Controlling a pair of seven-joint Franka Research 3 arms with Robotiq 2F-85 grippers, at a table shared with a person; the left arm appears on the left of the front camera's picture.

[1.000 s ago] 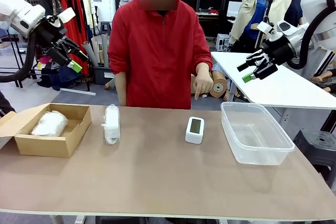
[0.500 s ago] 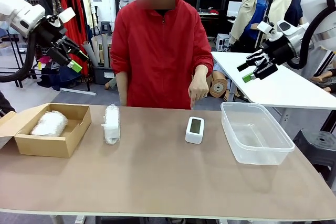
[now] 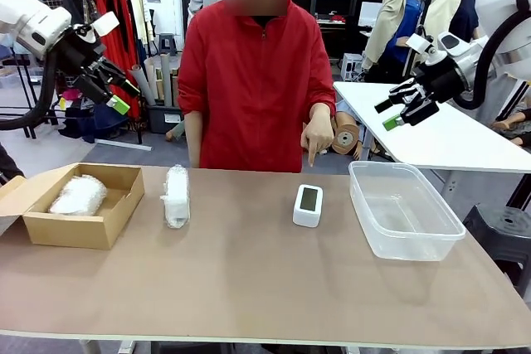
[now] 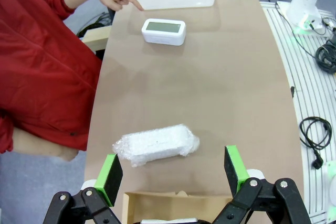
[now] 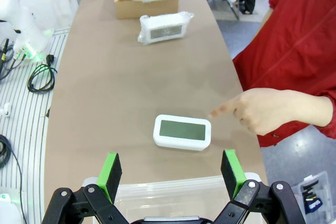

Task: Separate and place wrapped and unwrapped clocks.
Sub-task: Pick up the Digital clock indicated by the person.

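A bare white clock (image 3: 308, 205) with a grey screen stands on the brown table; it also shows as the clock (image 4: 164, 31) and the clock (image 5: 182, 131). One bubble-wrapped clock (image 3: 176, 196) lies left of it on the table, seen too as the bundle (image 4: 156, 144) and the bundle (image 5: 163, 27). Another wrapped clock (image 3: 78, 195) rests inside the cardboard box (image 3: 116, 218). My left gripper (image 3: 112, 89) hangs open high above the box. My right gripper (image 3: 400, 109) is open, high above the tub. The person's hand (image 3: 318, 133) points down at the bare clock.
A clear plastic tub (image 3: 440, 238) sits at the table's right, beside the bare clock. The person in a red jacket (image 3: 249, 80) stands at the far edge. A white table (image 3: 456, 143) lies behind on the right. The near half of the brown table (image 3: 249, 288) is bare.
The person's pointing hand has shifted slightly above the bare clock, drawing back and then pointing down again. Both arms and all clocks have stayed still.
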